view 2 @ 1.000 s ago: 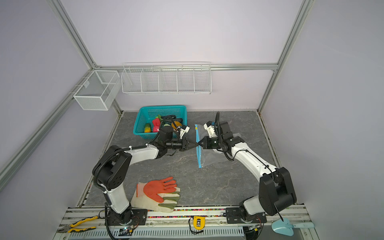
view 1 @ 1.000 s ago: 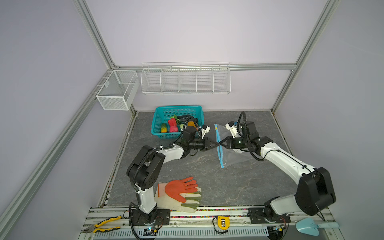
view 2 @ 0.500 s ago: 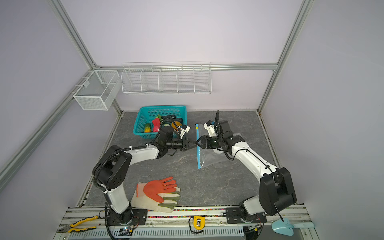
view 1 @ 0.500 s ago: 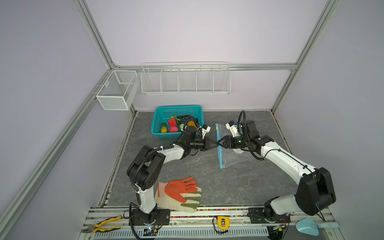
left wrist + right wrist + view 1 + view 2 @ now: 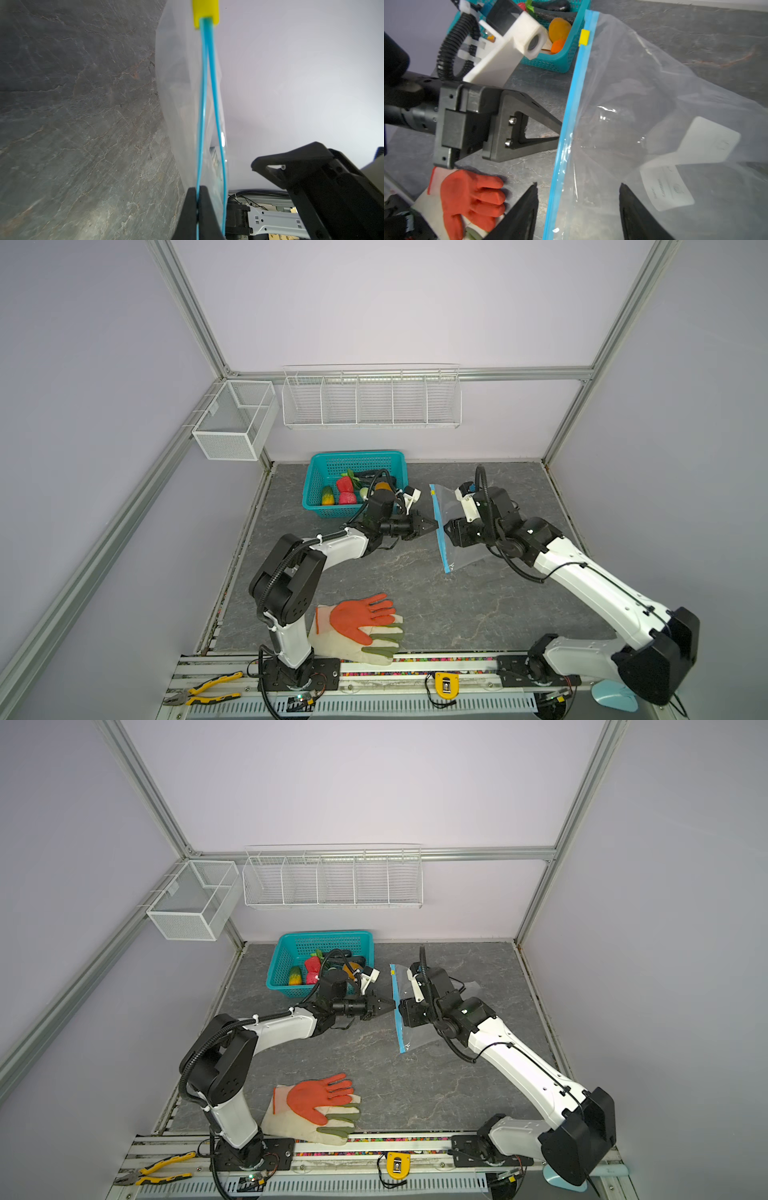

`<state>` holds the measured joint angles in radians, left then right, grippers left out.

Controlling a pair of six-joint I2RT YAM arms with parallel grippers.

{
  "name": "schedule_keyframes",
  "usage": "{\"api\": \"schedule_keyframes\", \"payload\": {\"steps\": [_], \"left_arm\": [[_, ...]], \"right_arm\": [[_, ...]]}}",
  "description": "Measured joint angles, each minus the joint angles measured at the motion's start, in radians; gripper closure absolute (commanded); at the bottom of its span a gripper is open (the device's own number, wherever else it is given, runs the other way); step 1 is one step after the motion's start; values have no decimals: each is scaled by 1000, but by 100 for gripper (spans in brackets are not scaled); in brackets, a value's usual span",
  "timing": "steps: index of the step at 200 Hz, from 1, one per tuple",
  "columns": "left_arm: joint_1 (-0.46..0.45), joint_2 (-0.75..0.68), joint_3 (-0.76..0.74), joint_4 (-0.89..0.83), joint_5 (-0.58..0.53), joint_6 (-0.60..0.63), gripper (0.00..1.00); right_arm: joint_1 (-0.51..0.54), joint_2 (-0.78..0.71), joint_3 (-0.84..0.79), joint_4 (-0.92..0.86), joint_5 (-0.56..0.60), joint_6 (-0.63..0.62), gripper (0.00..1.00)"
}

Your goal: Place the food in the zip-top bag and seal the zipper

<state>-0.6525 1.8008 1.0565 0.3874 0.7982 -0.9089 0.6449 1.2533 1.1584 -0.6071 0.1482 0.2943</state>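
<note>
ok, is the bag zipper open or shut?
Open. In the left wrist view the zipper shows two blue tracks spread apart from the yellow slider; the left tool pinches only one.

Up from its near-left base comes the left arm (image 5: pixel 332 547), elbow folded high, forearm running low and level out to the middle. There the left gripper (image 5: pixel 197 195) points right, jaws pinched tight on the zipper (image 5: pixel 572 104). Over from the near-right base stretches the right arm (image 5: pixel 582 580), reaching far and left. At its end the right gripper (image 5: pixel 577 199) faces left, almost tip to tip with its partner, jaws spread wide, one finger (image 5: pixel 527 214) plainly clear, closed on nothing.
</note>
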Motion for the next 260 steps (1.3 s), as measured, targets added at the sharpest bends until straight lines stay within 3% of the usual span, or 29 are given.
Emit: {"api": "schedule_keyframes", "payload": {"steps": [45,91,260], "left_arm": [[-19,-5,18,-21,-24,-7,100],[-28,-6,34,-28,-39,-11,100],[-29,-6,47,-31,-39,-23,100]], "right_arm": [[105,-6,-6,-21,179,-3,32],[171,38,-6,-23,278,-3,30],[187,128,-1,-24,394,-34,32]]}}
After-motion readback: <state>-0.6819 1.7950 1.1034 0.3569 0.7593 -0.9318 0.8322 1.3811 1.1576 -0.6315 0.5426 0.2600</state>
